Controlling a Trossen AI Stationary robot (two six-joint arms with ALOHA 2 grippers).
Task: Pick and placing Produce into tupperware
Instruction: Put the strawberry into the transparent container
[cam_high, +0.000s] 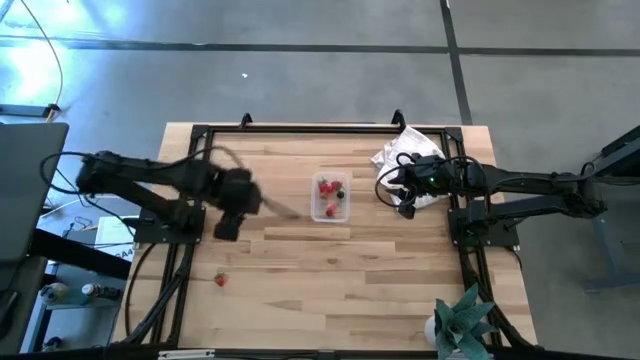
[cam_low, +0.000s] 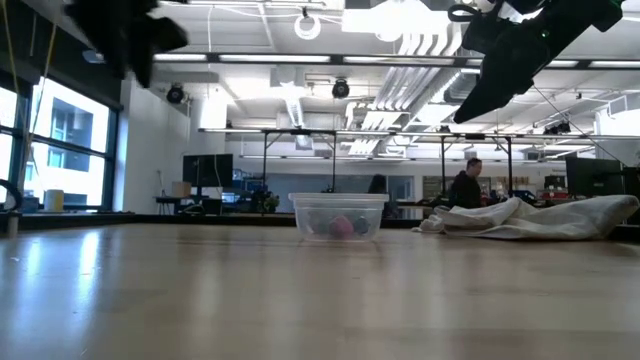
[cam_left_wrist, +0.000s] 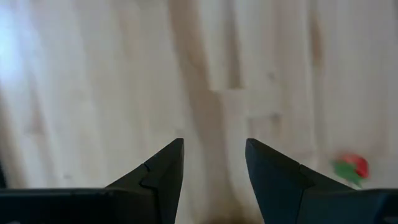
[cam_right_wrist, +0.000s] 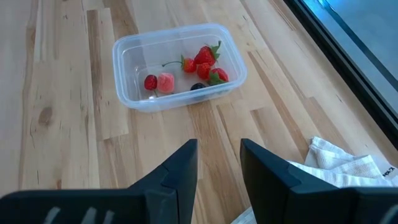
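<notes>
The clear tupperware (cam_high: 330, 198) stands at the table's middle and holds several red pieces and a dark one (cam_right_wrist: 198, 86); it also shows in the low view (cam_low: 338, 216). One red strawberry piece (cam_high: 221, 280) lies loose on the wood near the front left; the left wrist view catches it (cam_left_wrist: 352, 168). My left gripper (cam_high: 228, 225) hovers open above bare wood left of the tub, its fingers apart (cam_left_wrist: 212, 163). My right gripper (cam_high: 404, 205) hovers open right of the tub, over the table near the white cloth, fingers apart (cam_right_wrist: 219, 157).
A crumpled white cloth (cam_high: 410, 152) lies at the table's far right corner, under the right arm. A green paper-like plant (cam_high: 462, 318) sits at the near right edge. A black frame (cam_high: 300, 130) borders the table. A person (cam_low: 465, 186) sits in the room behind.
</notes>
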